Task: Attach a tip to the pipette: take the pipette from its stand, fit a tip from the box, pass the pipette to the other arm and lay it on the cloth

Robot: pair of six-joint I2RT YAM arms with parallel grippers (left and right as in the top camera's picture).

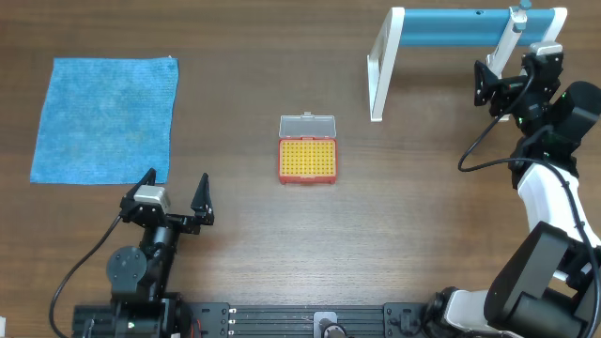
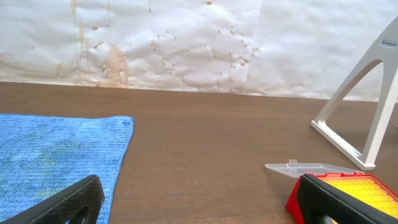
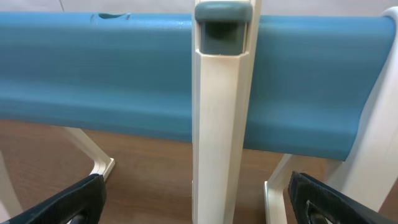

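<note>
Two sets of black fingers work over a brown wood-grain desk (image 1: 244, 84). From above, my left fingers (image 1: 202, 195) are spread wide and empty near the woven blue cloth (image 1: 103, 120). The red tip box (image 1: 307, 160), yellow rack showing and clear lid laid open, sits mid-desk. My right fingers (image 1: 485, 83) are at the stand (image 1: 441, 26), a blue bar on white legs, where the pipette (image 1: 513, 33) hangs.

Left wrist: the cloth (image 2: 56, 155) lies to one side, the tip box (image 2: 364, 186) to the other, with the stand's angular white leg (image 2: 367, 106) beyond.

Right wrist: my right fingers (image 3: 74, 199) gape either side of the cream pipette (image 3: 221, 124), gripping nothing. Its grey top sits against the smooth blue bar.
</note>
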